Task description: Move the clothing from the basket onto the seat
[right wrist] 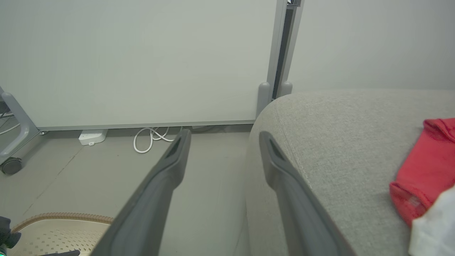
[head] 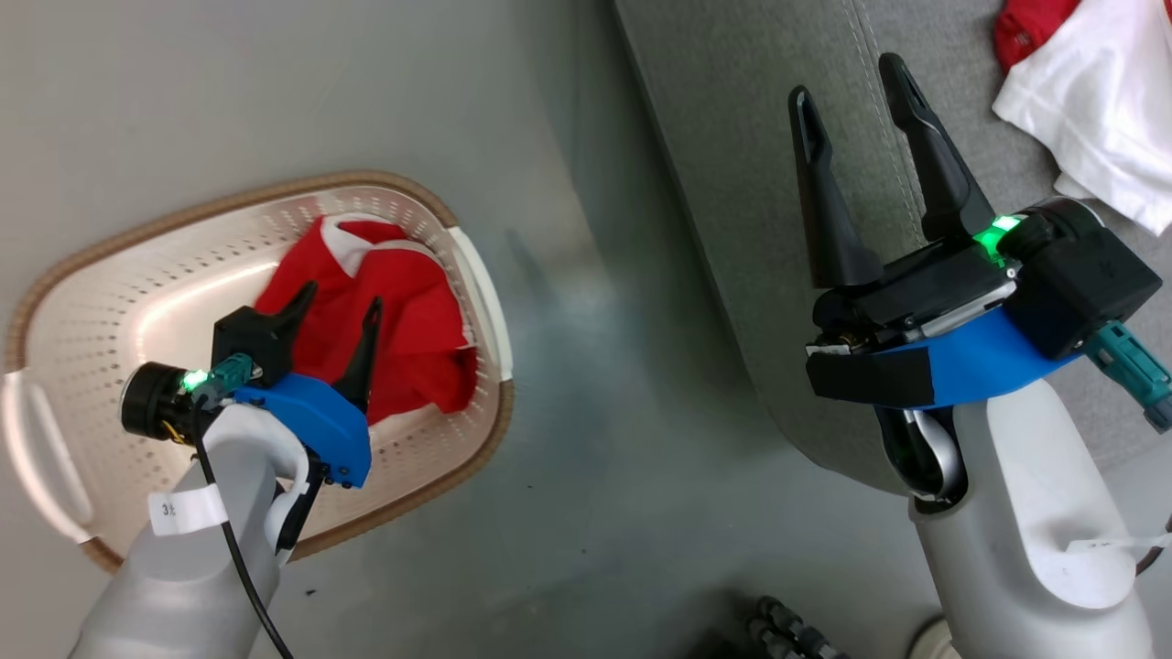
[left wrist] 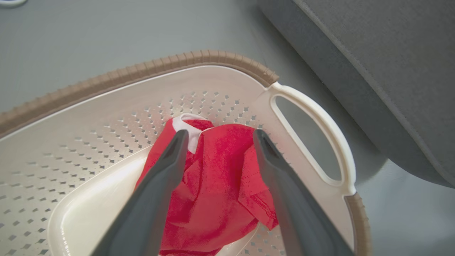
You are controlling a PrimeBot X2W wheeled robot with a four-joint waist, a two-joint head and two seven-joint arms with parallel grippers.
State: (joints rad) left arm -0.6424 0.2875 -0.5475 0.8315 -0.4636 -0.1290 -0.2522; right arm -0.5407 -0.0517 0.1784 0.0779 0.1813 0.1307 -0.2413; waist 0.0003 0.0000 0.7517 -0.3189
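A plain red garment (head: 394,329) with a white collar lining lies crumpled in the cream perforated basket (head: 137,302) on the floor. My left gripper (head: 341,302) hangs open just above it, fingers either side of the cloth (left wrist: 217,185), not closed on it. The basket's brown rim (left wrist: 149,69) and white handle (left wrist: 320,131) show in the left wrist view. A red and white garment (head: 1090,91) rests on the grey seat (head: 751,137) at the far right, also seen as garment (right wrist: 426,174) on the cushion (right wrist: 341,142). My right gripper (head: 853,82) stands open and empty over the seat's edge.
Grey floor (head: 595,412) separates basket and seat. A white wall panel, a power strip (right wrist: 92,137) and a coiled white cable (right wrist: 153,137) lie beyond the seat. A castor wheel (right wrist: 10,165) stands at the left. Dark ribbed hose (head: 787,631) sits near my base.
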